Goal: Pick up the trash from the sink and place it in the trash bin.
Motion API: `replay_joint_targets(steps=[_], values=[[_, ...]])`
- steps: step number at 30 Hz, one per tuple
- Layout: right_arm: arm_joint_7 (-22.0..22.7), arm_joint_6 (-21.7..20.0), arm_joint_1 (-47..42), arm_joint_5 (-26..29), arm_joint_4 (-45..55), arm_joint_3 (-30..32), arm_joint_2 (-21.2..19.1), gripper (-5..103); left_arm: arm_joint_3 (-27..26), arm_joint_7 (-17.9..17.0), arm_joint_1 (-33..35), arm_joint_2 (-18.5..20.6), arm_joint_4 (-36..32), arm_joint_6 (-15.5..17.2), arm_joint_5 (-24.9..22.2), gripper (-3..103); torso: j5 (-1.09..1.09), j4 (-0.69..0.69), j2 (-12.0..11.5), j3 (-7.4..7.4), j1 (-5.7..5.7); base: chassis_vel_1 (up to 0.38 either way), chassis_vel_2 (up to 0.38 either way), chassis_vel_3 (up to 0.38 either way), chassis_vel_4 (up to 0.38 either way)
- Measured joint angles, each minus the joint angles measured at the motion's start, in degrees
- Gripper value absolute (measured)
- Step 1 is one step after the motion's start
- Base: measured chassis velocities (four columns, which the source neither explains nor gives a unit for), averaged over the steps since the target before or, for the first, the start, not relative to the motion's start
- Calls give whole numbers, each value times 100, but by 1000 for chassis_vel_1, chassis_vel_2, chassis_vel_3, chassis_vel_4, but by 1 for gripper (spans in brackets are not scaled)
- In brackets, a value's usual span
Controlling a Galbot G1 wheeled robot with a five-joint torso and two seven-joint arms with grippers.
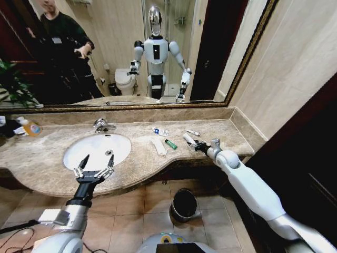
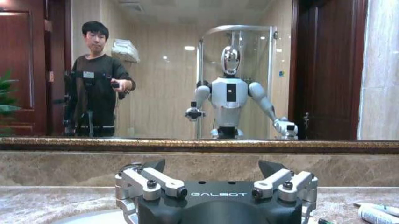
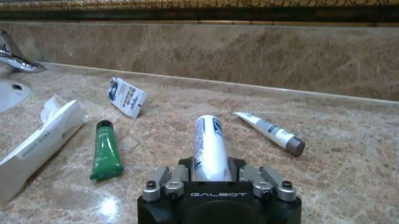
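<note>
**Materials and finishes on view**

Counter [image 1: 47, 163]: beige veined marble, polished, with a soft sheen. Sink [image 1: 118, 145]: smooth glossy white porcelain. Tap [image 1: 101, 125]: bright chrome metal. Right gripper [image 3: 210, 175]: matt black housing with bare grey metal links, closing around a smooth white plastic tube [image 3: 209, 144]. Left gripper [image 1: 93, 167]: the same black and grey metal build. Green tube [image 3: 106, 150]: glossy plastic. Sachet [image 3: 128, 96]: printed white foil or paper. Flat packet [image 3: 39, 142]: matt white paper. Trash bin [image 1: 184, 204]: black, shiny rim. Floor tiles [image 1: 152, 203]: glazed brown.
</note>
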Motion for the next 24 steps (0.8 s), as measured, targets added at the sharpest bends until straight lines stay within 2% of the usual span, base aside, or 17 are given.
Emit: replay_joint_targets(steps=[1, 3, 4, 6, 7, 15, 21, 24], values=[[34, 2, -1, 12, 40, 2, -18, 34, 0, 0, 0, 0, 0, 0, 0, 100, 0, 0, 0, 0, 0, 0, 0, 0, 0], [53, 3, -8, 23, 68, 7, -32, 34, 0, 0, 0, 1, 0, 0, 0, 100, 0, 0, 0, 0, 0, 0, 0, 0, 0], [88, 3, -36, 52, 126, 23, -59, 27, 0, 0, 0, 1, 0, 0, 0, 100, 0, 0, 0, 0, 0, 0, 0, 0, 0], [114, 3, -64, 67, 170, 35, -79, 27, 0, 0, 0, 0, 0, 0, 0, 100, -1, 0, 0, 0, 0, 0, 0, 0, 0], [147, 4, -108, 84, 227, 52, -105, 20, 0, 0, 0, 0, 0, 0, 0, 100, 0, 0, 0, 0, 0, 0, 0, 0, 0], [439, -4, -351, 365, 741, 320, -280, 5, 0, 0, 0, 0, 0, 0, 0, 100, 0, 0, 0, 0, 0, 0, 0, 0, 0], [548, -4, -578, 632, 1184, 748, -529, 5, 0, 0, 0, 0, 0, 0, 0, 100, 0, 0, 1, 0, 0, 0, 0, 0, 0], [659, 23, -909, 884, 1662, 1125, -855, 5, 0, 1, 0, 1, 0, 0, 0, 100, 0, 0, 1, 0, 0, 0, 0, 0, 0]])
